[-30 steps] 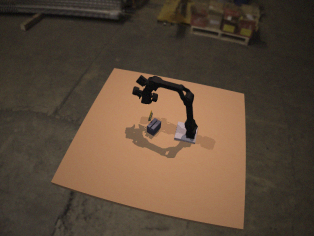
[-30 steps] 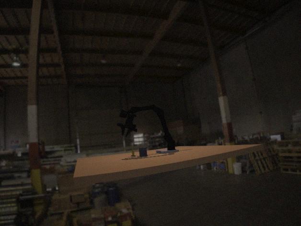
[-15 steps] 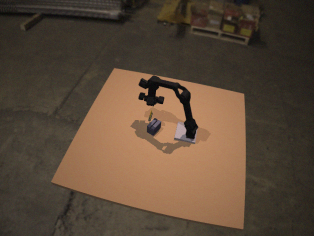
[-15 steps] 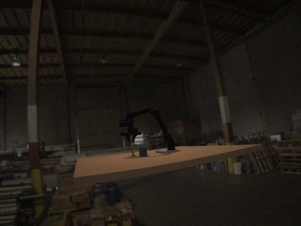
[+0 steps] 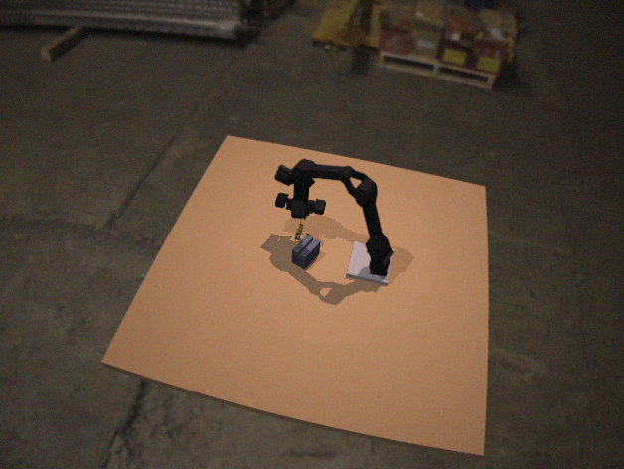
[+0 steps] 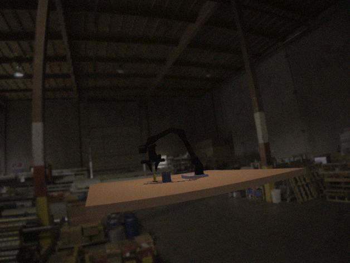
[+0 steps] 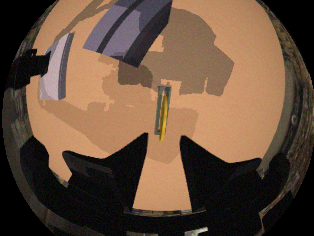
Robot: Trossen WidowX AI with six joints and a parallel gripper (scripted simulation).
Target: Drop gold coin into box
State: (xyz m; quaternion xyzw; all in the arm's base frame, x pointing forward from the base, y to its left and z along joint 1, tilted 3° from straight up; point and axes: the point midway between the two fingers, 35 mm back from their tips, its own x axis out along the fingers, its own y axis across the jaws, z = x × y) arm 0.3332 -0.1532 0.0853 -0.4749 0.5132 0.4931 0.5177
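Observation:
The gold coin (image 5: 301,223) (image 6: 154,177) (image 7: 164,117) stands on edge in the dark-green holder (image 5: 297,236) (image 7: 159,106), which is long and narrow on the table. The grey box (image 5: 304,256) (image 6: 166,176) (image 7: 116,41) stands close beside it, on the robot-base side, with a dark slot running along its lid. My gripper (image 6: 153,171) (image 7: 164,138) points down above the coin, partly open, with nothing between its fingers. In the exterior view the fingertips are a little above the coin's top. In the top view the fingertips are hard to make out.
The white base plate (image 5: 357,259) (image 6: 195,176) (image 7: 53,75) carries the arm, beyond the box from the coin. The orange table (image 5: 302,353) (image 6: 127,195) lies under everything, with the arm's shadows around the box and holder. Pallets and shelves stand off the table.

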